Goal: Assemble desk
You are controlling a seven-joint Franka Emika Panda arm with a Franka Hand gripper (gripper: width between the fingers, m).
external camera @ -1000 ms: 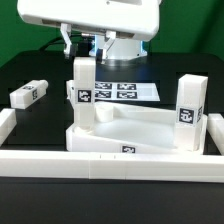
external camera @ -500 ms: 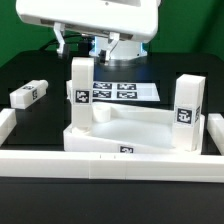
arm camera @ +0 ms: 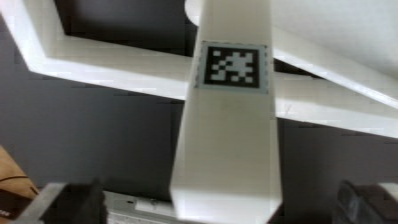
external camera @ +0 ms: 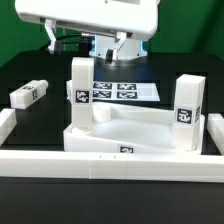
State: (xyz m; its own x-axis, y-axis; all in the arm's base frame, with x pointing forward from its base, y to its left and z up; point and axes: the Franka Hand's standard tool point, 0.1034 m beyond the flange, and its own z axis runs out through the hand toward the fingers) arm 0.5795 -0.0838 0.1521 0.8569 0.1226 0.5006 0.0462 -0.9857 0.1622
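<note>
Legs total three: two legs (external camera: 82, 88) (external camera: 188, 112) upright on one top (external camera: 140, 122), one leg (external camera: 28, 94) lying on the black desk (external camera: 40, 65). Claw (arm camera: 222, 205) fingers stand apart.

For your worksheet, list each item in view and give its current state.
Desk top: lying flat, rim up.
Leg at exterior view's left corner: upright.
Leg at exterior view's right corner: upright.
Loose leg: lying flat, unattached.
Gripper: jaws open, holding nothing.

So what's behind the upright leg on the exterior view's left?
The marker board lies flat on the table behind the leg; the leg hides the board's nearest end.
</note>
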